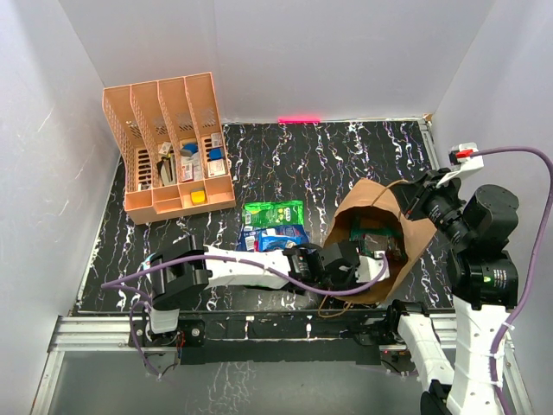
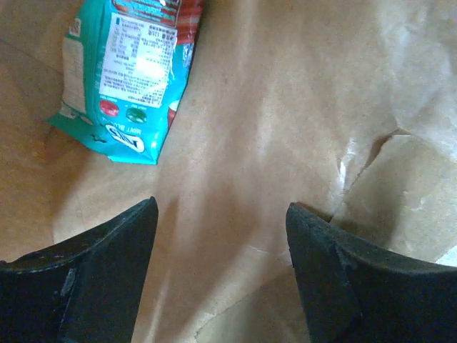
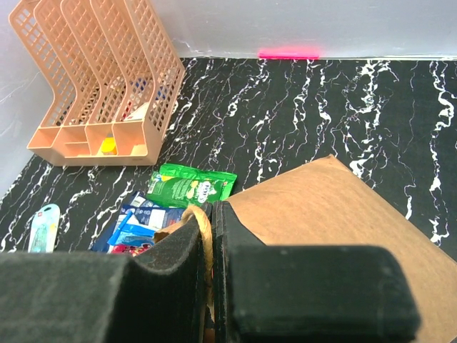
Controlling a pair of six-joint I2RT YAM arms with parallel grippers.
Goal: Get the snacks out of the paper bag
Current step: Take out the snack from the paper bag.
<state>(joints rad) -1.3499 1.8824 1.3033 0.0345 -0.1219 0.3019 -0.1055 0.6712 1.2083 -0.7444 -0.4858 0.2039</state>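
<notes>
While the green packet (image 1: 273, 213) and blue packet (image 1: 275, 238) lay out at the bag's (image 1: 371, 203) nine o'clock, the open, empty left gripper (image 2: 221, 214) faced a teal packet (image 2: 132, 78) inside, the right gripper (image 3: 212, 236) pinching the handle (image 3: 194, 218).

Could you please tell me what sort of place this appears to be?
Probably a lab robot test cell: plain white walls box in a black marbled tabletop, and two arms are bolted to an aluminium rail at its near edge.

The left arm (image 1: 233, 270) and right arm (image 1: 484, 285) pair white links with black motor housings, each trailing a purple cable (image 1: 518, 152). The right shows a green light (image 1: 494, 277); the tool fingers (image 2: 93, 286) are matte black.
</notes>
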